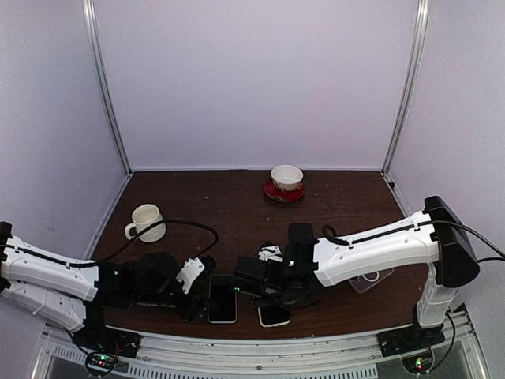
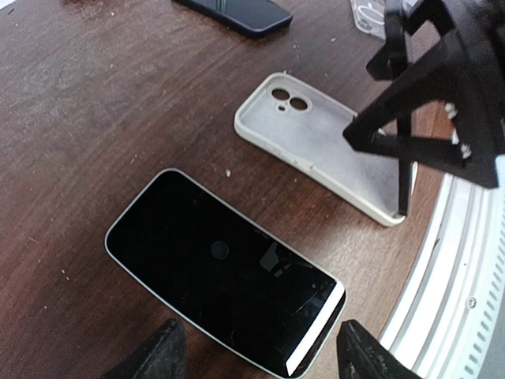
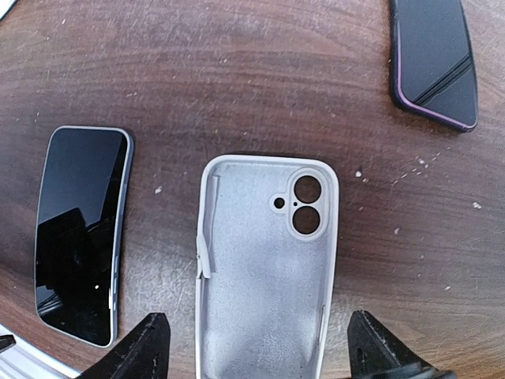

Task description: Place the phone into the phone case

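Lying flat, the phone [image 2: 221, 264] sat between the wide jaws of the left gripper [image 2: 260, 359]. The right gripper [image 3: 260, 351] gaped over the case [image 3: 264, 268].

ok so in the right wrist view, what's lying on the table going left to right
phone lying screen up → empty white phone case, open side up → second dark phone at the top right

Left end effector [image 2: 260, 341] and right end effector [image 3: 259, 325] are black-fingered, on white-shelled, black-cabled arms [image 1: 371, 249]
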You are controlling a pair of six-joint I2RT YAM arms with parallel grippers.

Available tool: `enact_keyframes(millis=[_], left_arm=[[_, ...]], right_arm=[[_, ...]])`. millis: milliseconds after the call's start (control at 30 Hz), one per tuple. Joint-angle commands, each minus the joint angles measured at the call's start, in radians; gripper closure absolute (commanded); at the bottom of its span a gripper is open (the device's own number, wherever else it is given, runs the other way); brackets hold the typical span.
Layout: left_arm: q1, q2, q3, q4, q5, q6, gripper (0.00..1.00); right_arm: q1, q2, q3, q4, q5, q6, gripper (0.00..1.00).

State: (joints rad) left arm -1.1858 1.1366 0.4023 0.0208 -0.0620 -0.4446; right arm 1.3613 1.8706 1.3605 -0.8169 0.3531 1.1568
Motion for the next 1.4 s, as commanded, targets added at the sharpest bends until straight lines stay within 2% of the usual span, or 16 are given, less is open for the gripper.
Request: enact_keyframes(millis=[0, 167, 333, 433, 533, 667, 900, 967, 1133, 1233, 1367], left_arm=[[-0.005, -0.021, 0.015, 0.081, 0.017, 0.021, 0.31], [-0.004, 0.002, 0.018, 0.067, 0.044, 0.036, 0.37], [-0.008, 0.039, -0.008, 0.149, 0.103, 0.044, 0.47], [-0.014, 0.065, -0.014, 0.182, 0.107, 0.052, 0.53], [-0.017, 0.081, -0.016, 0.193, 0.106, 0.052, 0.54], [-0.02, 0.088, -0.017, 0.197, 0.098, 0.051, 0.54], [-0.019, 0.097, -0.014, 0.198, 0.095, 0.042, 0.54], [-0.019, 0.092, -0.014, 0.192, 0.088, 0.04, 0.54], [-0.019, 0.078, -0.019, 0.18, 0.08, 0.04, 0.54], [-0.019, 0.08, -0.016, 0.176, 0.077, 0.043, 0.55], [-0.019, 0.084, -0.009, 0.175, 0.077, 0.047, 0.55]], right_arm=[[-0.013, 0.014, 0.024, 0.025, -0.019, 0.005, 0.97], [-0.028, 0.012, 0.026, 0.021, -0.006, -0.012, 0.97], [-0.035, 0.039, 0.0, 0.095, -0.057, -0.023, 0.97], [-0.037, 0.075, 0.035, 0.039, -0.079, -0.041, 0.97], [-0.041, 0.081, 0.059, -0.037, -0.087, -0.051, 0.97], [-0.043, 0.075, 0.038, -0.046, -0.102, -0.03, 0.93], [-0.043, 0.136, 0.045, -0.044, -0.081, -0.022, 0.75], [-0.048, 0.146, 0.048, -0.049, -0.071, -0.02, 0.64], [-0.052, 0.153, 0.039, -0.06, -0.023, -0.007, 0.51], [-0.058, 0.16, 0.04, -0.053, -0.012, -0.013, 0.47], [-0.067, 0.183, 0.038, -0.043, -0.022, -0.021, 0.33]])
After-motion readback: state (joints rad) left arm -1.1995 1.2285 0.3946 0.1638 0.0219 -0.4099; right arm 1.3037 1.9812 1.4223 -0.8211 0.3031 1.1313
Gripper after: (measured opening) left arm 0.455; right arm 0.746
